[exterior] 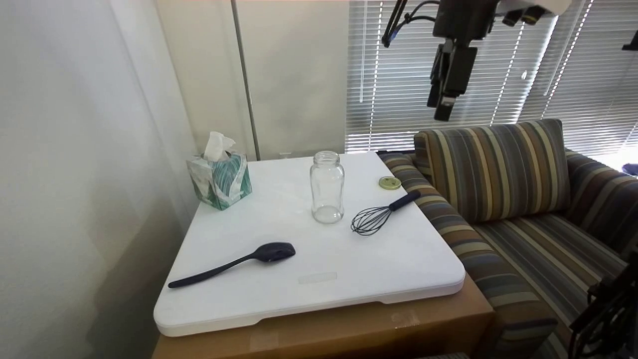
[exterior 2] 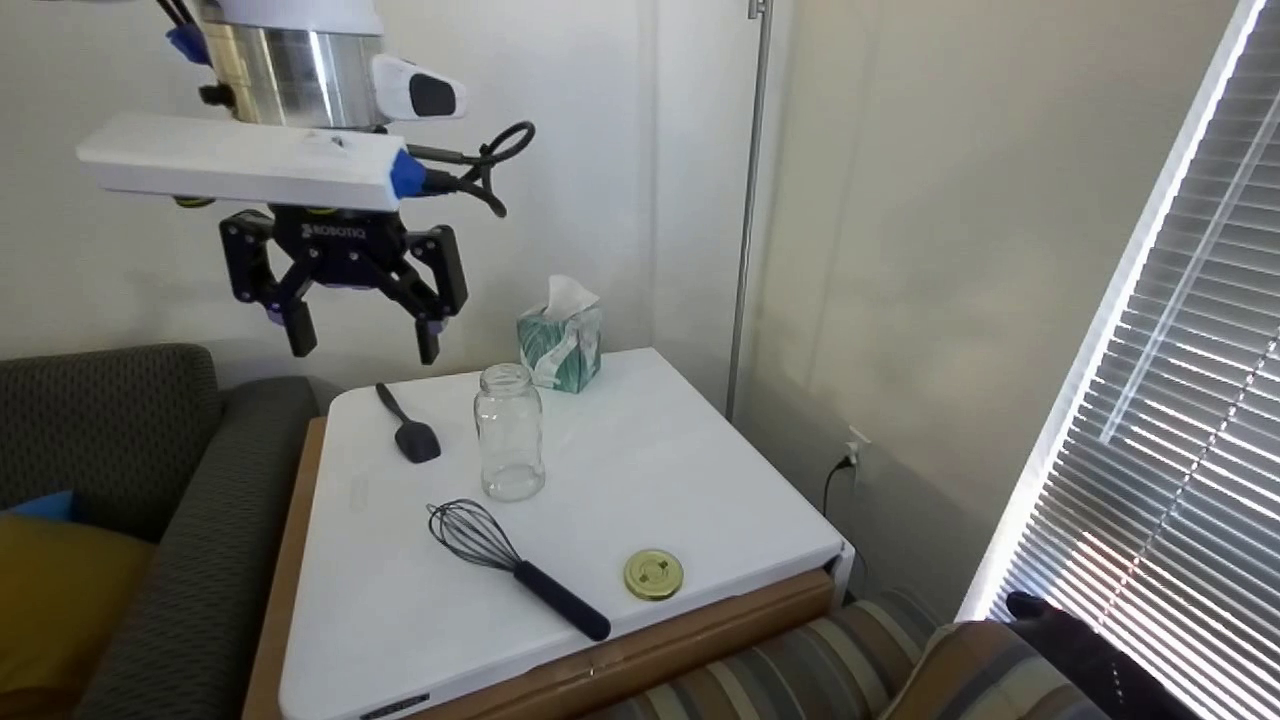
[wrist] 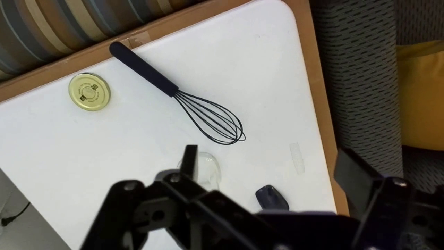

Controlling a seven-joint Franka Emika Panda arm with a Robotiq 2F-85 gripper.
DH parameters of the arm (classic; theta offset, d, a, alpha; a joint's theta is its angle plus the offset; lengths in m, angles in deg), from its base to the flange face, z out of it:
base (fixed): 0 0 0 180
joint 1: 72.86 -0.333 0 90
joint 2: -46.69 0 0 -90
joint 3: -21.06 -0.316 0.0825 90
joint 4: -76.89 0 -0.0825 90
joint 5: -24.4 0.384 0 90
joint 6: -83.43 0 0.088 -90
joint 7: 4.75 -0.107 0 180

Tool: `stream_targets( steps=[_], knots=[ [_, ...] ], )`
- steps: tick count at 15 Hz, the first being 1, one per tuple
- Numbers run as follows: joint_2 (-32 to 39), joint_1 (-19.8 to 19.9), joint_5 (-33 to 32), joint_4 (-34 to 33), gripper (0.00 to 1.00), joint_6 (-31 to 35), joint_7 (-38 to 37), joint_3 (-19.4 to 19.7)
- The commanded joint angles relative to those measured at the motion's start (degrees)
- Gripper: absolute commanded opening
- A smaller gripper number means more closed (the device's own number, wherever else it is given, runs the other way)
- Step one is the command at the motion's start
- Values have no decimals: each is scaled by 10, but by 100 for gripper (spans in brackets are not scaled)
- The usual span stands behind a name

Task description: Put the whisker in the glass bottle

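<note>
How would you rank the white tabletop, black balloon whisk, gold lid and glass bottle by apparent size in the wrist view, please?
Largest to smallest in the wrist view:
1. White tabletop
2. Black balloon whisk
3. Gold lid
I can't surely place the glass bottle, because the claw hides part of it.

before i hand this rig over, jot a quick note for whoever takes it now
Gripper: open, nothing held, raised clear of both things.
Whisk: lying on the white table, handle end at its edge.
Glass bottle: upright on the table, mouth uncovered; gold lid lies apart, near the whisk handle.
Done: nothing placed yet.
Left: grasp whisk, lift, lower into bottle.
</note>
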Motion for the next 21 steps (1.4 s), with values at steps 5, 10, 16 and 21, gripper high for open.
stream_targets(
  steps=[5, 10, 16, 21],
  knots=[
    [57, 25, -9, -23, 100, -5, 11, -36],
    [63, 26, -28, -16, 100, 53, -6, -44],
    [114, 43, 47, -23, 100, 150, 80, -80],
    [129, 51, 17, -26, 100, 128, 77, -90]
  ],
)
